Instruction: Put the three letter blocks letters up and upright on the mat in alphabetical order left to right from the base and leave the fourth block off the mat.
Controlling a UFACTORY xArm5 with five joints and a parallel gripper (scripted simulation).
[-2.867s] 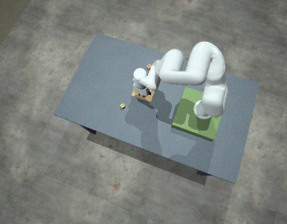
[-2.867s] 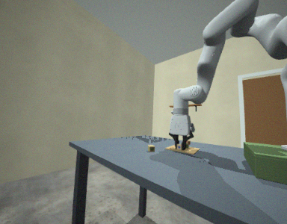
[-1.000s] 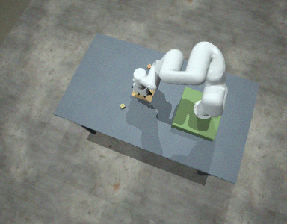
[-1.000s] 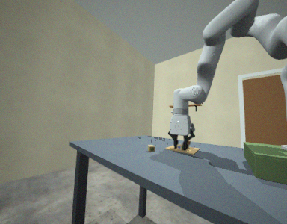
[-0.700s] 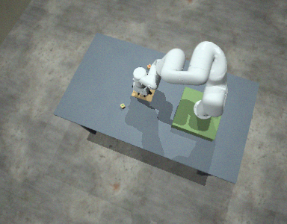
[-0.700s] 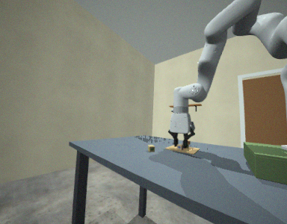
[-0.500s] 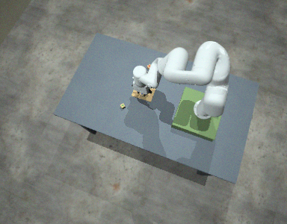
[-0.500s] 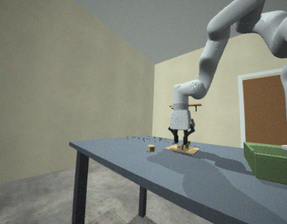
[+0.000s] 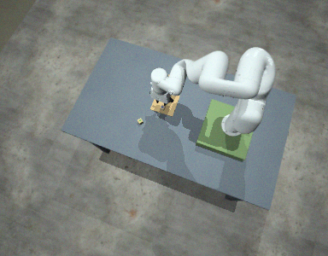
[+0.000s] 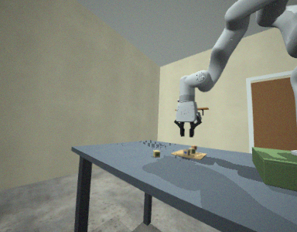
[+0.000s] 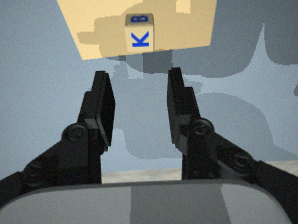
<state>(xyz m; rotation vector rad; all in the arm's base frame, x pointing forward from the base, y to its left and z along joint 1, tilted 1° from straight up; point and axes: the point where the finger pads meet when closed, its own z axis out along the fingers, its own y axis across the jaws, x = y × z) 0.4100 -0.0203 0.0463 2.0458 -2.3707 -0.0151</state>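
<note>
The orange-tan mat (image 9: 169,112) (image 10: 201,156) (image 11: 95,42) lies on the table. A cream block (image 9: 162,107) (image 10: 186,152) (image 11: 140,39) stands near the mat's outer edge, a blue K on top and a blue B on its side in the wrist view. Another block (image 10: 192,151) shows behind it on the mat in the exterior view; its letter is not readable. A yellowish block (image 9: 140,121) (image 10: 156,154) lies on the table off the mat. My gripper (image 10: 187,133) (image 11: 139,85) is open and empty, raised above the mat. The arm hides part of the mat in the top view.
A small reddish thing (image 10: 193,147) shows just behind the mat's blocks. The arm's base stands on a green slab (image 9: 213,142) (image 10: 281,170) on the table (image 9: 104,98) (image 10: 110,155). The table's edge and the floor beyond show at the bottom of the wrist view.
</note>
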